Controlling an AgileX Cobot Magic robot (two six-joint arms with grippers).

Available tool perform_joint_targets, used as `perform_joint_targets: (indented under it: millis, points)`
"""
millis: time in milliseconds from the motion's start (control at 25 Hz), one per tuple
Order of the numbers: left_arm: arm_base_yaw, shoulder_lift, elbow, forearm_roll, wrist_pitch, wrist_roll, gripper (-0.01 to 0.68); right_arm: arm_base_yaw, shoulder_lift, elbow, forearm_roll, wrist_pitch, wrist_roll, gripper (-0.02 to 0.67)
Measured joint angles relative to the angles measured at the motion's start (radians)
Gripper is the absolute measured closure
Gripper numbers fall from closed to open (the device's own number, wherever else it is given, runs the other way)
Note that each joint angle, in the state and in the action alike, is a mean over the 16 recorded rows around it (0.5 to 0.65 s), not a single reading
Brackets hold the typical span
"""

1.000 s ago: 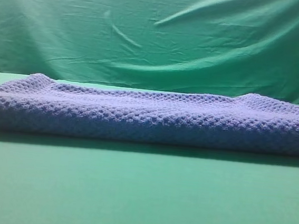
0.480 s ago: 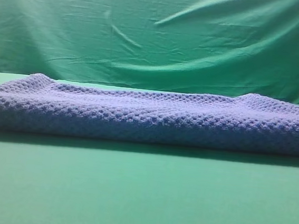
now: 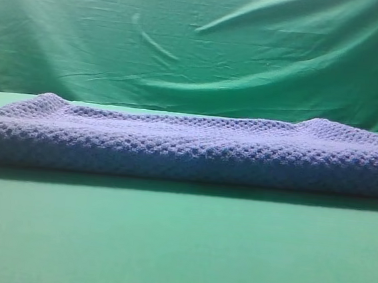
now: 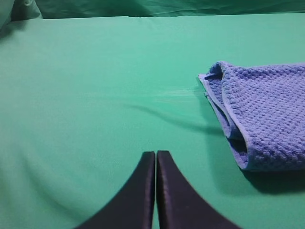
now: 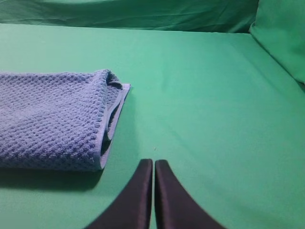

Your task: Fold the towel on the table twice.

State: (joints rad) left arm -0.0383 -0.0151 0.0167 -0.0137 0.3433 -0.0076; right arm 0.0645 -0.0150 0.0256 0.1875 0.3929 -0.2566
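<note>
Behind the work surface we see a green backdrop cloth (image 3: 198, 42) — smooth in weave, draped and wrinkled. Long creases run slantwise across it, one bright fold rising toward the upper right. Its lower edge meets the flat surface along a straight line. In the wrist views we find the same cloth as a dark green band along the top — bunched at the corners.
</note>
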Motion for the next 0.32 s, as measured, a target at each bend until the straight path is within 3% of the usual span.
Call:
perform_joint_targets:
  millis: [320]
  points:
    - [0.0, 0.0, 0.0, 0.0, 0.0, 0.0, 0.673, 0.0, 0.0, 0.0, 0.0, 0.001, -0.003, 0.649]
